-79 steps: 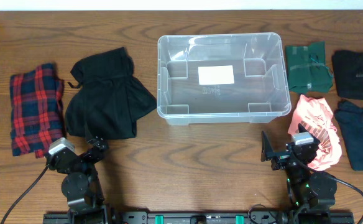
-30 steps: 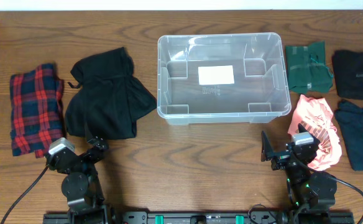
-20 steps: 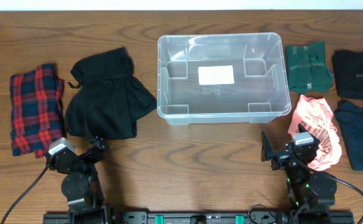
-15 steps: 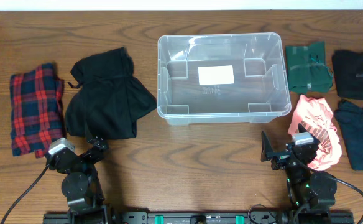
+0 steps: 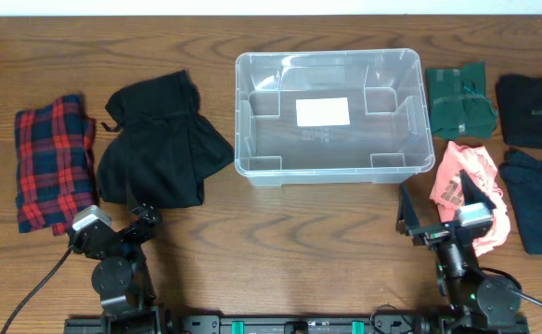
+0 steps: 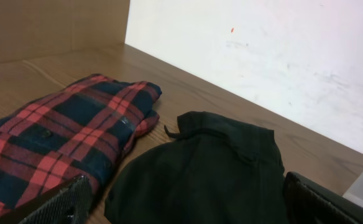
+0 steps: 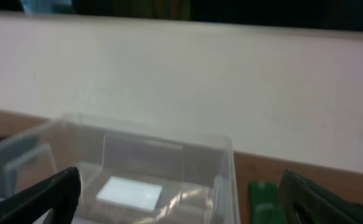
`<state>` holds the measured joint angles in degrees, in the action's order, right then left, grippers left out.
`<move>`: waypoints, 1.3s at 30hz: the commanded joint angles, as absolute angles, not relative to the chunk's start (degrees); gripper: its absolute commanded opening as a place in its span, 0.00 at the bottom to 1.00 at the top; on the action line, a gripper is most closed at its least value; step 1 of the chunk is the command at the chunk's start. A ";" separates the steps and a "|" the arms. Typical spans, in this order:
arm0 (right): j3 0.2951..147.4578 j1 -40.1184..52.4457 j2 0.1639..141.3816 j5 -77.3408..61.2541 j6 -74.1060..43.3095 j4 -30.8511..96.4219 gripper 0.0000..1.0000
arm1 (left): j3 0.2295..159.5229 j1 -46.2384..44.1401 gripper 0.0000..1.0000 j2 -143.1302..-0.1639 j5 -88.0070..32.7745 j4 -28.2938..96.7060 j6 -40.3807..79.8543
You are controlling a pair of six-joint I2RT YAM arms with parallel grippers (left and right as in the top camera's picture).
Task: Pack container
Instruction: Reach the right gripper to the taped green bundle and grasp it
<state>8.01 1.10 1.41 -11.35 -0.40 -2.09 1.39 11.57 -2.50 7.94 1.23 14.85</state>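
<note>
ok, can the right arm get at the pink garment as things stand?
Probably yes. The right gripper is open and sits at the near edge of the pink garment, which lies uncovered on the table, right of the container. Nothing stands between them.

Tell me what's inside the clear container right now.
The container holds no clothing: only its moulded ribs and a white label on the base show. The label hides the bit of base under it.
</note>
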 commanded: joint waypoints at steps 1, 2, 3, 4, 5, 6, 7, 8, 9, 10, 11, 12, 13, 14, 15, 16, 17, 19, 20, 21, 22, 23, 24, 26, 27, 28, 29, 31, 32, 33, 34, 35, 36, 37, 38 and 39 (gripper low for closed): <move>15.42 1.52 3.88 -5.50 -2.55 -0.34 0.99 | 0.27 11.49 0.98 -2.48 9.69 3.42 15.05; 17.74 1.52 5.43 -3.95 -1.74 0.67 0.99 | 0.27 11.49 0.98 -2.50 9.69 3.42 15.05; 19.77 1.52 7.01 -3.33 -0.45 1.15 0.99 | 0.27 11.49 0.98 -2.50 9.69 3.40 15.05; 21.76 1.52 8.86 -3.31 1.02 1.48 0.99 | 0.27 11.49 0.98 -2.50 9.69 3.42 15.05; 24.21 1.52 11.20 -3.22 2.44 2.22 0.99 | 0.27 11.49 0.98 -2.50 9.69 3.40 15.05; 26.33 1.52 13.34 -3.20 3.62 3.03 0.99 | 0.27 11.49 0.98 -2.50 9.69 3.42 15.05; 28.86 1.50 15.99 -2.85 5.02 4.23 0.99 | 0.27 11.49 0.98 -2.50 9.69 3.40 15.05; 31.05 1.45 18.37 -2.04 5.80 5.52 0.99 | 0.27 11.49 0.98 -2.50 9.69 3.40 15.05; 33.26 1.41 20.80 -0.93 6.39 7.01 0.99 | 0.27 11.49 0.98 -2.50 9.69 3.40 15.05; 35.77 1.28 23.62 0.27 7.07 8.88 0.99 | 0.27 11.49 0.98 -2.50 9.69 3.40 15.05; 37.98 1.06 26.04 0.69 7.66 10.63 0.99 | 0.27 11.49 0.98 -2.50 9.69 3.40 15.05; 40.66 0.60 28.95 0.64 8.25 12.91 0.99 | 0.27 11.49 0.98 -2.50 9.69 3.40 15.05; 43.03 0.12 31.42 0.51 8.45 14.90 0.99 | 0.27 11.49 0.98 -2.50 9.69 3.40 15.05; 45.84 -0.49 34.35 0.21 8.69 17.23 0.99 | 0.27 11.49 0.98 -2.50 9.69 3.40 15.05; 48.36 -1.10 36.77 -0.80 9.54 19.29 0.99 | 0.27 11.49 0.98 -2.50 9.69 3.40 15.05; 50.98 -1.80 39.11 -2.20 10.63 21.52 0.99 | 0.27 11.49 0.98 -2.50 9.69 3.40 15.05; 54.15 -2.70 41.74 -3.81 11.73 24.32 0.99 | 0.27 11.49 0.98 -2.50 9.69 3.40 15.05; 60.14 -4.80 46.26 -5.67 12.51 29.47 0.99 | 0.27 11.49 0.98 -2.50 9.69 3.40 15.05; 62.85 -5.93 48.25 -6.57 12.51 31.77 0.99 | 0.27 11.49 0.98 -2.48 9.69 3.42 15.05; 65.91 -7.38 50.48 -7.84 12.51 34.37 0.99 | 0.27 11.49 0.98 -2.50 9.69 3.40 15.05; 68.38 -8.69 52.25 -9.06 12.51 36.47 0.99 | 0.27 11.49 0.98 -2.50 9.69 3.40 15.05; 71.05 -10.24 54.19 -10.48 12.53 38.81 0.99 | 0.27 11.49 0.98 -2.50 9.69 3.40 15.05; 73.14 -11.66 55.83 -11.68 12.56 40.64 0.99 | 0.27 11.49 0.98 -2.50 9.69 3.42 15.05; 77.01 -14.85 59.09 -14.48 13.37 44.05 0.99 | 0.27 11.49 0.98 -2.50 9.69 3.40 15.05; 78.72 -16.71 60.66 -16.12 14.13 45.60 0.99 | 0.27 11.49 0.98 -2.48 9.69 3.40 15.05; 79.99 -18.35 61.98 -17.45 14.48 46.70 0.99 | 0.27 11.49 0.98 -2.50 9.69 3.40 15.05; 81.14 -20.21 63.42 -18.72 14.46 47.75 0.99 | 0.27 11.49 0.98 -2.50 9.69 3.40 15.05; 82.35 -23.49 65.76 -21.04 14.46 48.95 0.99 | 0.27 11.49 0.98 -2.50 9.69 3.40 15.05; 82.50 -24.84 66.67 -22.02 14.44 49.10 0.99 | 0.27 11.49 0.98 -2.50 9.69 3.40 15.05; 82.50 -26.20 67.61 -22.79 14.44 49.08 0.99 | 0.27 11.49 0.98 -2.50 9.69 3.40 15.05; 82.48 -27.18 68.42 -22.76 14.44 48.88 0.99 | 0.27 11.49 0.98 -2.50 9.69 3.42 15.05; 82.48 -27.90 69.14 -22.50 14.41 48.58 0.99 | 0.27 11.49 0.98 -2.50 9.69 3.40 15.05; 82.48 -28.58 70.04 -22.50 14.44 48.47 0.99 | 0.27 11.49 0.98 -2.50 9.69 3.40 15.05; 82.48 -28.97 70.57 -22.50 14.44 48.49 0.99 | 0.27 11.49 0.98 -2.50 9.69 3.40 15.05; 82.48 -29.28 71.00 -22.50 14.44 48.36 0.99 | 0.27 11.49 0.98 -2.50 9.69 3.40 15.05; 82.48 -29.45 71.37 -22.50 14.44 48.16 0.99 | 0.27 11.49 0.98 -2.50 9.69 3.40 15.05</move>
